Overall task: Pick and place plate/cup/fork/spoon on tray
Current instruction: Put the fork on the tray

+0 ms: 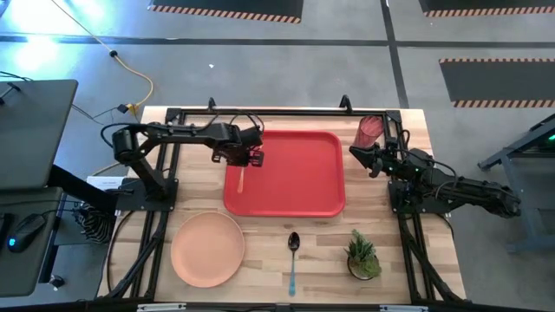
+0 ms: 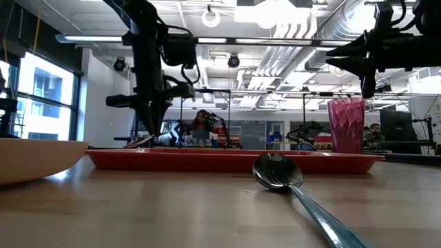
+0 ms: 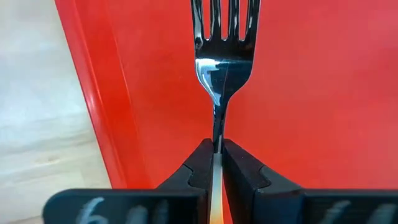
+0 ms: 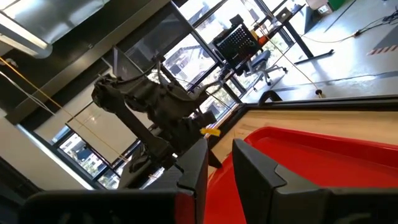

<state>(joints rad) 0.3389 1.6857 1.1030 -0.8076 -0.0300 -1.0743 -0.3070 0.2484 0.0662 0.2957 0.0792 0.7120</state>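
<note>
My left hand [image 3: 217, 163] is clamped on the fork [image 3: 221, 68], its tines over the tray [image 1: 295, 178] beneath me. My right hand [image 4: 217, 163], fingers apart, hangs beside the cup [image 1: 369, 131].

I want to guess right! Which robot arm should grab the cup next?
Probably the right. The right gripper hangs open just beside the cup, while the left gripper is across the tray, shut on the fork.

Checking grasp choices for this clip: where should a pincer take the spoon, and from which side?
Grip the spoon by its slim blue handle, coming straight down from above. It lies flat on the table in open space between the plate and the plant, its handle toward the table's near edge.
</note>
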